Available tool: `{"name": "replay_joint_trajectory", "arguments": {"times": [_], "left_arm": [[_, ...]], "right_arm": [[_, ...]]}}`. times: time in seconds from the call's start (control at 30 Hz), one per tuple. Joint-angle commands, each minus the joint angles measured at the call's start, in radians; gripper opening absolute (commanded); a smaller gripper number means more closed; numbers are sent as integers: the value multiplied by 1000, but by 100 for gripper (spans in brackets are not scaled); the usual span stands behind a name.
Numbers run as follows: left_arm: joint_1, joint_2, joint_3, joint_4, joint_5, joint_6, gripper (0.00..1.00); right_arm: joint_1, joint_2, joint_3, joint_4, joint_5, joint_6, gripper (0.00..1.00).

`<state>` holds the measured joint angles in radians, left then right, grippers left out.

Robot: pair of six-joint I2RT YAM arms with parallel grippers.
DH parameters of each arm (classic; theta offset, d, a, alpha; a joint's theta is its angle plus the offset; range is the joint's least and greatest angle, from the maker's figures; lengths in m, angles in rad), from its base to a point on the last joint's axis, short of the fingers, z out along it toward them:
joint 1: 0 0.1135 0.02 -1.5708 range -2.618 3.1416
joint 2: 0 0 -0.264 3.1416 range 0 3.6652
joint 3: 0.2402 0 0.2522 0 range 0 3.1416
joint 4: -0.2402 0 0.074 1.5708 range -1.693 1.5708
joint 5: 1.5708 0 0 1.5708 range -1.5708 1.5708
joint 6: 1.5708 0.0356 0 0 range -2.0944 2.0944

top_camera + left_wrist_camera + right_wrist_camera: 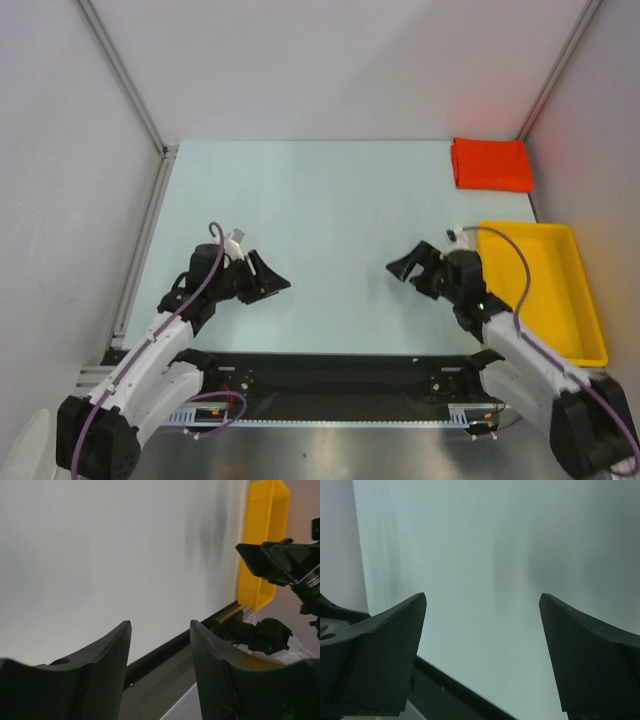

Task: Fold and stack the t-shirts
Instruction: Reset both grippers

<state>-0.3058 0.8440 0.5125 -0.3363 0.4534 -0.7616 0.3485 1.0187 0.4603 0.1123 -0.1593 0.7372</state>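
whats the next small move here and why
Probably just ease both arms back toward their bases: the orange-red t-shirt already lies folded at the far right corner of the table, no other shirt is in view, and the left gripper and right gripper both hang open and empty.

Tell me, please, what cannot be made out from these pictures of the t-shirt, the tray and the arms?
- t-shirt: seen only in the top view, small at the far right corner. Its fold layers are too small to count, and neither wrist view shows it.
- yellow tray: in the top view the right arm covers its near left corner. In the left wrist view the top edge cuts it off and the right pincer overlaps it.
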Motion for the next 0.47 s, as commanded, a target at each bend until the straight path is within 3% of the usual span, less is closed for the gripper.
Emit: {"name": "replay_joint_trajectory", "arguments": {"times": [0.0, 0.07, 0.1, 0.2, 0.27, 0.43], "left_arm": [[-6, -127, -92, 134, 87, -108, 57], [-4, -283, -184, 193, 77, -168, 62], [-4, -334, -207, 195, 62, -183, 70], [-3, -512, -314, 204, 45, -264, 77], [-3, -566, -398, 253, 79, -353, 78], [-1, -715, -505, 376, 139, -499, 78]], "right_arm": [[17, -353, -132, -44, 4, 237, 100], [24, -510, -193, -219, 30, 273, 100], [24, -651, -205, -294, 85, 309, 100], [26, -834, -230, -529, 159, 408, 100], [26, -868, -223, -676, 210, 438, 100], [26, -842, -210, -714, 132, 372, 100]]}}
